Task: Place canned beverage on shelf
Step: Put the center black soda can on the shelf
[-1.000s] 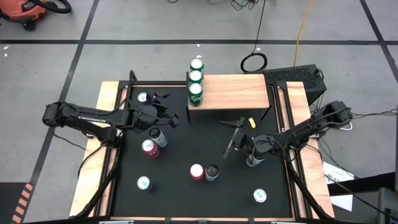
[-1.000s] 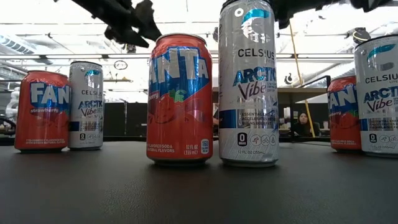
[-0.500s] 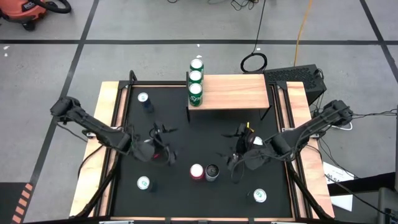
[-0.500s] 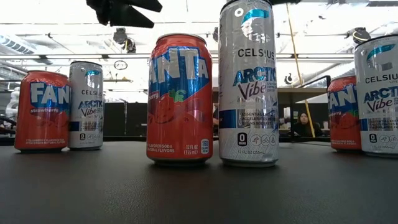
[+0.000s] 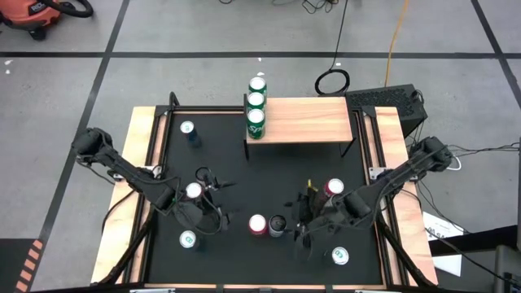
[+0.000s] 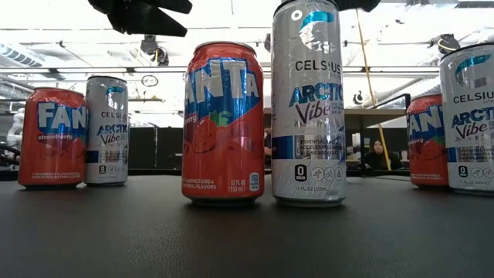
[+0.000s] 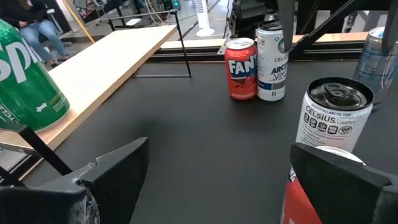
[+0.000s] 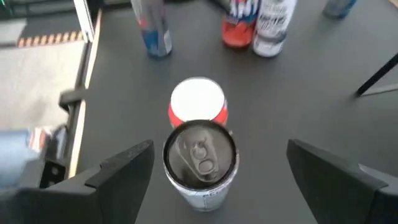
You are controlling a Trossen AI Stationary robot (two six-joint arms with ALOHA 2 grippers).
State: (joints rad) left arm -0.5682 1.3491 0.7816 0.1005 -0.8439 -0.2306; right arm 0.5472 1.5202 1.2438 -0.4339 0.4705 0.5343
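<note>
The light-wood shelf (image 5: 305, 119) stands at the mat's far side with three green cans (image 5: 256, 102) at its left end. My left gripper (image 5: 210, 200) (image 7: 219, 149) is open, low over the mat. A red Fanta can (image 7: 297, 200) stands close beside one of its fingers, and a Celsius can (image 7: 333, 118) is just beyond. My right gripper (image 5: 299, 229) (image 8: 221, 155) is open and tipped downward. It hovers right of the middle pair, a dark-topped Celsius can (image 8: 200, 157) (image 5: 278, 225) and a red can (image 8: 198, 103) (image 5: 258, 225). Both cans stand upright on the mat.
More cans stand on the black mat (image 5: 244, 167): one at the far left (image 5: 188, 128), one near left (image 5: 188, 239), one near right (image 5: 340, 255), and a red one (image 5: 334, 189) behind my right arm. The shelf's plank is bare right of the green cans. A person (image 6: 376, 151) sits far off.
My left gripper has swung from the far left of the mat toward the near edge, down to the red and Celsius pair. My right gripper has gone toward the near edge and tipped downward, uncovering a red can behind it. Both stay open. No can has moved.
</note>
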